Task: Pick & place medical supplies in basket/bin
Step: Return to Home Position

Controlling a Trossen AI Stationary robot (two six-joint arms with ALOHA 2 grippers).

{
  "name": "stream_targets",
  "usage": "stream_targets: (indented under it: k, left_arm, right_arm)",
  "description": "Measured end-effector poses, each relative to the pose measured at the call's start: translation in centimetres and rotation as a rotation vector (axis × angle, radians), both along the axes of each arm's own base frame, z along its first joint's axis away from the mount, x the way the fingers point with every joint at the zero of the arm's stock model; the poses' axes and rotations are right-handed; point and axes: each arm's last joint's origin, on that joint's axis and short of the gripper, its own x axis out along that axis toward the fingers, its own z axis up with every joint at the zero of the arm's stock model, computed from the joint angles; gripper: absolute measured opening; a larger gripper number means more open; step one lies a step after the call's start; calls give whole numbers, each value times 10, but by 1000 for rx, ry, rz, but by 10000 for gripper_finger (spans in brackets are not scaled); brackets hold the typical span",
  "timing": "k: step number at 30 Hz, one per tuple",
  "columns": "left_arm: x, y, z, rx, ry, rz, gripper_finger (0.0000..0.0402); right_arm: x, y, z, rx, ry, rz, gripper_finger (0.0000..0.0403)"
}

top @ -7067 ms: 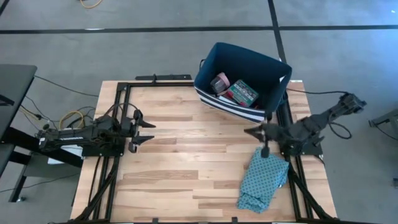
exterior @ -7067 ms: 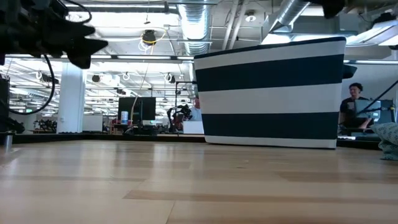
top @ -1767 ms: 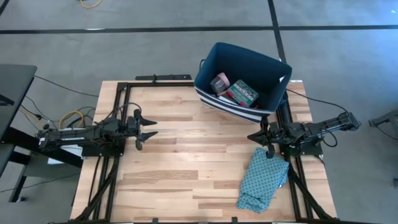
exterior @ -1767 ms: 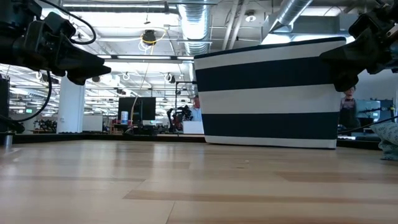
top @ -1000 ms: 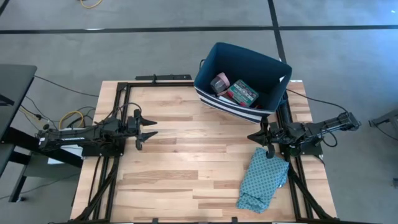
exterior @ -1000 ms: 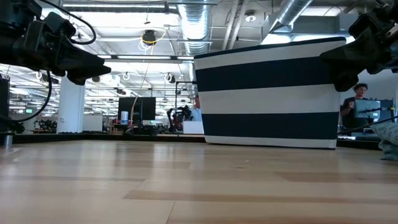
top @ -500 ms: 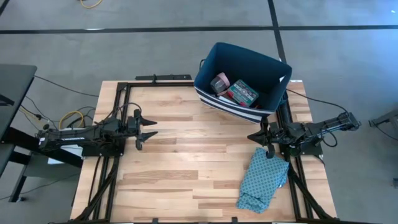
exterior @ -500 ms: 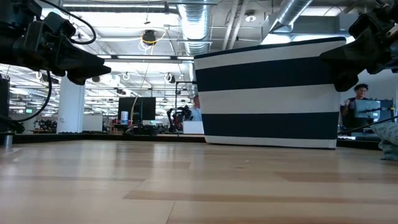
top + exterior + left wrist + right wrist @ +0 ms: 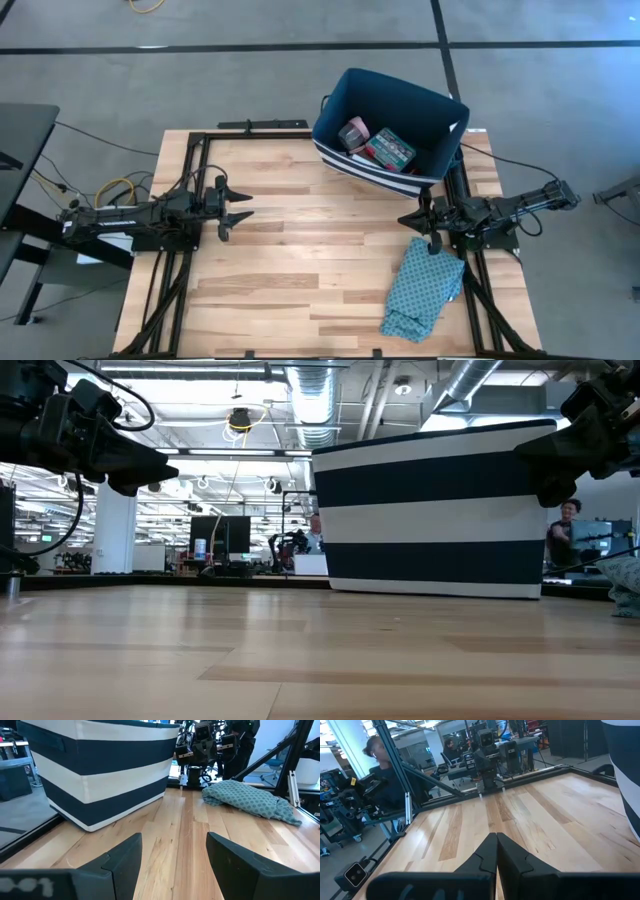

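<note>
At the far right corner of the wooden table [image 9: 300, 270] we see the bin [image 9: 430, 108], a navy soft-sided tub with white stripes round its base. Inside it the pink tape roll [image 9: 352, 133] and the green-red patterned box [image 9: 391, 148] lie side by side. Whatever else is in there we cannot make out. Over the left side of the table we find the left gripper [image 9: 243, 206] hanging above bare wood, well apart from the bin. Its two fingers are about half open with nothing between them. Near the right edge the right gripper [image 9: 404, 217] sits between the bin and the teal cloth [image 9: 425, 285], just beside the cloth's far end. From its wrist view we see its fingers pressed together and gripping nothing. From table height we see both grippers held up off the wood. The cloth lies crumpled on the near right part of the table, outside the bin. Beyond the table we see a person [image 9: 561, 530] in the room.
</note>
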Motion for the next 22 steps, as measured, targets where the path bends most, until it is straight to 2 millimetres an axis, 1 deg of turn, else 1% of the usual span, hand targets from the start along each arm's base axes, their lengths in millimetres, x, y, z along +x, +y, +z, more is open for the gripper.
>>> stream_targets:
  k: [22]
  left_arm:
    - [0, 0, 0, -8, -1, 1, 210]
  right_arm:
    - [0, 0, 0, 0, 0, 0, 0]
